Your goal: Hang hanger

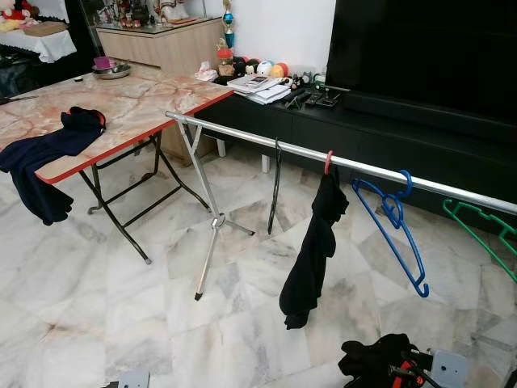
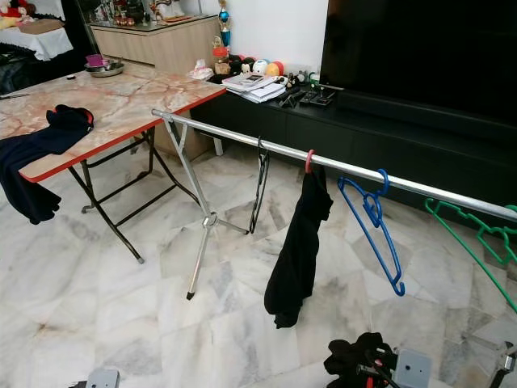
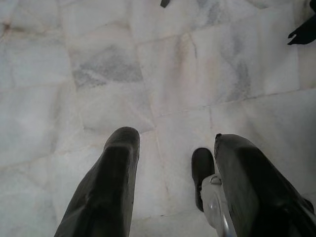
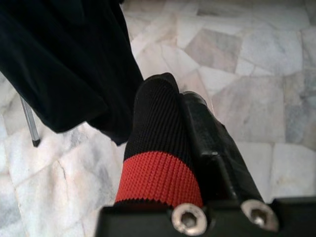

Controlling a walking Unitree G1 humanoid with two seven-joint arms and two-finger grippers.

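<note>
Right fingers (image 4: 207, 133) clamped on black-and-red garment (image 4: 158, 153); left fingers (image 3: 113, 182) apart.

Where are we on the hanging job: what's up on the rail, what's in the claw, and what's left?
Done: one black garment hangs from the silver metal rail on a red hanger hook; a black hanger, a blue plastic hanger and a green one hang bare. In hand: the right claw grips black knit fabric with a red band, low near the floor. The left claw is open. Left: another dark garment lies on the marble-patterned folding table.

Bare black hanger on rail (image 1: 242, 137) between folding table (image 1: 121, 105) and hanging black garment (image 1: 311, 250).
</note>
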